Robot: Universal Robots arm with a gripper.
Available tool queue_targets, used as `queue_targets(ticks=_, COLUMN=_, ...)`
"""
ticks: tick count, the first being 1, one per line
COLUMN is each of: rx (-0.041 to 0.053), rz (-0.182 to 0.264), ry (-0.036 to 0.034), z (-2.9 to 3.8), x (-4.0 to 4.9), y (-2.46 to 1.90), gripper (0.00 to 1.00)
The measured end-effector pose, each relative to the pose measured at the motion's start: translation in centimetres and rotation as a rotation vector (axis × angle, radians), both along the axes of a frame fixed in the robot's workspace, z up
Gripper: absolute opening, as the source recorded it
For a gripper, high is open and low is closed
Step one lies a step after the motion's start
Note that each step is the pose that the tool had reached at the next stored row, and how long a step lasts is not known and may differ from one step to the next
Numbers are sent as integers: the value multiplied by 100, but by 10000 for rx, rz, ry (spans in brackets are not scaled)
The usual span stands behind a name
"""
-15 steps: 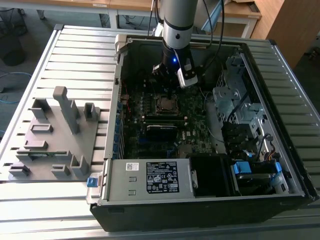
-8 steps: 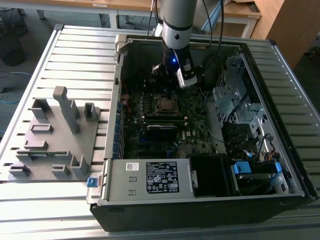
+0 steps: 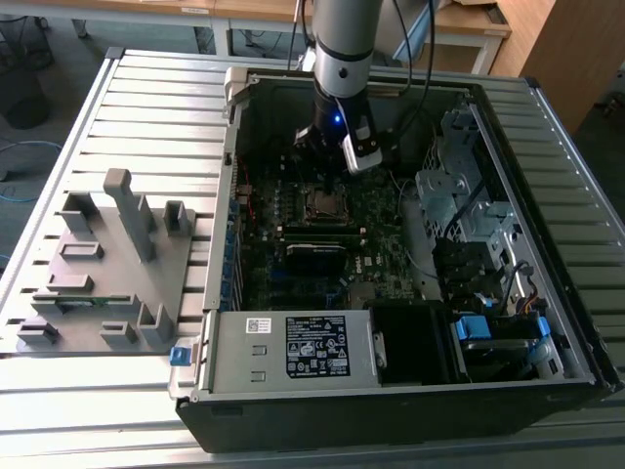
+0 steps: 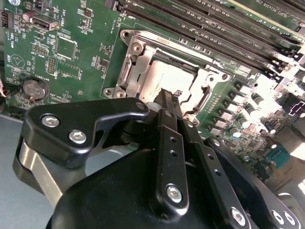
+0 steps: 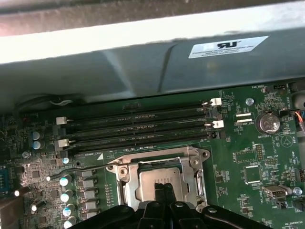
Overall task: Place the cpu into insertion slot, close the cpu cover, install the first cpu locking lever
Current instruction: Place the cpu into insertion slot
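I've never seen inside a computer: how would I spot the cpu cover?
Look in the open computer case, on the green motherboard. Beside the row of long black memory slots, close by the gripper, lies the cpu cover. It alone is a silvery metal frame with a square window, the grey cpu showing through.

Silver-grey cpu, green motherboard

Print on power supply label and case wall sticker seemingly unreadable.
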State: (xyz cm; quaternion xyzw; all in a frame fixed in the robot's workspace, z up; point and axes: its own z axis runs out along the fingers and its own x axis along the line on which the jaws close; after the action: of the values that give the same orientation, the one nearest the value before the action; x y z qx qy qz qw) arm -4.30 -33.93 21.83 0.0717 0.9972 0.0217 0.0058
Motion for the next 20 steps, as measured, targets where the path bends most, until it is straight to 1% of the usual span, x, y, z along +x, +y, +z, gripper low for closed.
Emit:
queue_targets(ticks=14, rx=-3, rz=5, ry=2, z=-63, x=-128, y=-1, gripper=10)
queue_targets(ticks=17, rx=-2, rz=7, ry=1, z=-66, x=-127, y=-1, gripper=10)
queue_targets(ticks=20, rx=0, rz=5, ry=0, z=-68, x=-93, y=0, gripper=10)
